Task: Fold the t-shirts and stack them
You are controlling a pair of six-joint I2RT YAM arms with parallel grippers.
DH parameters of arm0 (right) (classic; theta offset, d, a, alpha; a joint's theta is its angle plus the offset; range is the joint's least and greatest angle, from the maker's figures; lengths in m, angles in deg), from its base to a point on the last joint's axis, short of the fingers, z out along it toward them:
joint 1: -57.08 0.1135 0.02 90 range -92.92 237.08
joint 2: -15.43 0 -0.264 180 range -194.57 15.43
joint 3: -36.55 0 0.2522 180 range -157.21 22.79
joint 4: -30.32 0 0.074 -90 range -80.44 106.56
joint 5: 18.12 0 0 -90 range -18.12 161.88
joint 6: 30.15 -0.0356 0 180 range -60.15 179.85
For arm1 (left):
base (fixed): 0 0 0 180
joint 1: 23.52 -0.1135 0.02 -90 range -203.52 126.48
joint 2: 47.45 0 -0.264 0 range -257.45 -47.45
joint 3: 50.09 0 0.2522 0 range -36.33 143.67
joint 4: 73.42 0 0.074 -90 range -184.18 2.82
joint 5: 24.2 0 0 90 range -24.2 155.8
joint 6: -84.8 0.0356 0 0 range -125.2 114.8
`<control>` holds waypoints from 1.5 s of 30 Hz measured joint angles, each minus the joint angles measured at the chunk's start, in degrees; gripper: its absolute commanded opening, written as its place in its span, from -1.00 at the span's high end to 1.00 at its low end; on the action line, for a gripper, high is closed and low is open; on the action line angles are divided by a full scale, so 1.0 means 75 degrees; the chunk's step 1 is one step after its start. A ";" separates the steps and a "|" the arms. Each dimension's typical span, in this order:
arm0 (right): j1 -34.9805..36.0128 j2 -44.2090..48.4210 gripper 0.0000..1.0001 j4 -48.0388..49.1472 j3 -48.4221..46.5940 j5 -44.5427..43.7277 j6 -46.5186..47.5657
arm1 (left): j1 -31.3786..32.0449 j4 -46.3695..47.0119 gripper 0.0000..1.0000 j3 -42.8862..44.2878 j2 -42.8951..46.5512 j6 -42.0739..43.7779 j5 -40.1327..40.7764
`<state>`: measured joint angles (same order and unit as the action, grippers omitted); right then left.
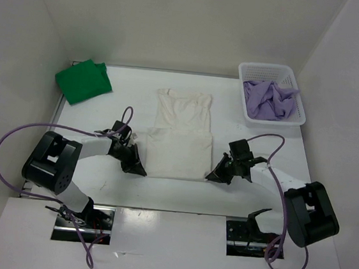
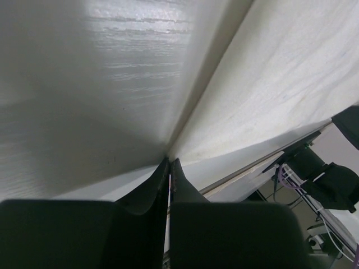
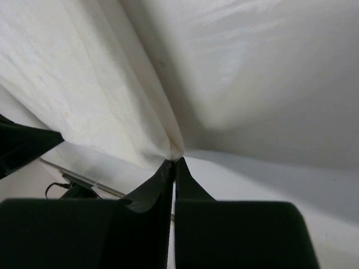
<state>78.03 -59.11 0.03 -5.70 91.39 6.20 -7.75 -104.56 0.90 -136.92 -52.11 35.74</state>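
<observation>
The cream-white t-shirt (image 1: 180, 144) lies flat mid-table, its lower part folded into a rectangle. My left gripper (image 1: 141, 170) is at that rectangle's near-left corner, shut with the cloth edge pinched at its tips (image 2: 170, 161). My right gripper (image 1: 211, 176) is at the near-right corner, shut on a small bunch of the same cloth (image 3: 175, 160). The bright green t-shirt (image 1: 83, 81) rests folded at the back left. The pale lavender t-shirt (image 1: 270, 100) lies crumpled in the basket.
A white mesh basket (image 1: 268, 68) stands at the back right. White walls close in the table on the left, back and right. The table's near edge (image 1: 172, 201) runs just in front of both grippers.
</observation>
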 measured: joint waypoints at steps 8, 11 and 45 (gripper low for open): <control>0.1177 0.1268 0.99 -0.1215 -0.0009 -0.0044 -0.0361 | 0.0017 -0.1207 1.00 0.0093 0.1058 0.0376 0.0379; 0.1323 0.1967 0.99 -0.2084 -0.0131 0.0102 -0.0440 | 0.0017 -0.2162 1.00 0.0271 0.1597 0.0635 0.0353; -0.1679 -0.6449 0.99 -0.1617 -0.9862 -0.1460 0.2731 | -0.0335 -0.0644 0.93 1.1747 -0.6301 -0.0044 0.2463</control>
<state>65.44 -107.48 -12.10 -79.67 80.44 26.68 -10.26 -109.39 89.00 -184.18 -52.44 54.21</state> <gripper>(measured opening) 0.012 0.069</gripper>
